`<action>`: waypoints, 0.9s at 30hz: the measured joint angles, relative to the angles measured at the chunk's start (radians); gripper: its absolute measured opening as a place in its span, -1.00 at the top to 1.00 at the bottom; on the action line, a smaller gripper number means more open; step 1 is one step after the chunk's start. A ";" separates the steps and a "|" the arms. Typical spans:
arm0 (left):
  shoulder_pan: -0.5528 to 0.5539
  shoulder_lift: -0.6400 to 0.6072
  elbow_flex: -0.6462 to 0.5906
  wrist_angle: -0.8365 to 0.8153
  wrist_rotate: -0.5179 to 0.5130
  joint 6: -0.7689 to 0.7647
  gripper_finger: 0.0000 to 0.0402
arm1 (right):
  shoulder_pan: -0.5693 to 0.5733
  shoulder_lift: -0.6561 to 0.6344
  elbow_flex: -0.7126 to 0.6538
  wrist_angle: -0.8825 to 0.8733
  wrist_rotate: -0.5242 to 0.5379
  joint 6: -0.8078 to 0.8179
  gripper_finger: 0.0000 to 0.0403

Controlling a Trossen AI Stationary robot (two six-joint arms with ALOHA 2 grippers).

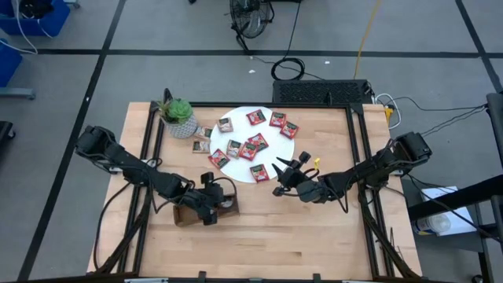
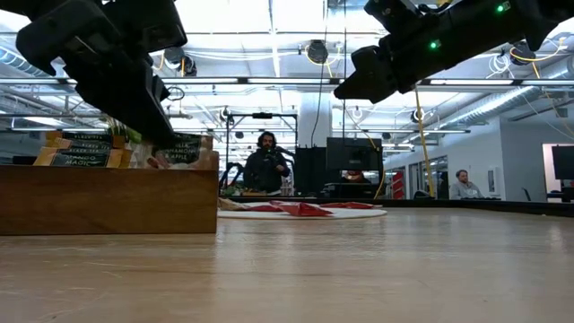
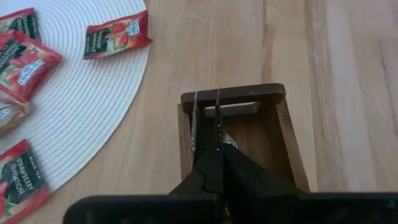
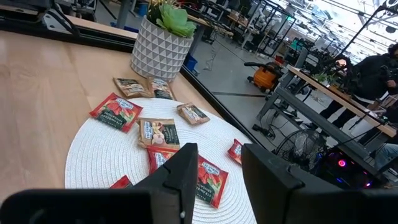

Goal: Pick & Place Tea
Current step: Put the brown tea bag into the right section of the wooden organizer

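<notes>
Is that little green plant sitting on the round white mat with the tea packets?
No: in the high view the potted plant stands on the bare wood of the table, just beyond the white mat's edge.

A robotics lab or workshop hall is stretching out around me. In the low view, strip lights (image 2: 269, 40) and ducting are running across a high industrial ceiling, and a person (image 2: 266, 166) at centre is standing among dark monitors (image 2: 352, 160) while another person (image 2: 463, 185) is sitting at the right. In the high view, a grey tiled floor (image 1: 71, 94) marked with dark lines is surrounding the wooden bench (image 1: 314, 228), with cables (image 1: 287, 67) trailing across the upper middle and a fan (image 1: 250, 14) standing at the top. In the right wrist view, metal-framed workstations (image 4: 292, 99) are lining the upper right.
</notes>
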 joint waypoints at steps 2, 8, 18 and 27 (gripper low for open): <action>0.000 0.000 0.000 0.000 -0.001 0.000 0.89 | 0.000 0.000 0.000 0.000 0.000 0.000 0.46; 0.000 0.000 0.022 -0.006 -0.008 0.029 0.61 | 0.000 0.000 0.000 -0.008 0.000 0.000 0.45; 0.001 -0.044 0.130 -0.200 -0.054 0.127 0.28 | 0.000 0.000 0.000 -0.009 -0.020 0.001 0.45; 0.029 -0.269 0.121 -0.304 -0.239 0.245 0.24 | -0.008 0.001 -0.029 0.002 -0.077 0.005 0.45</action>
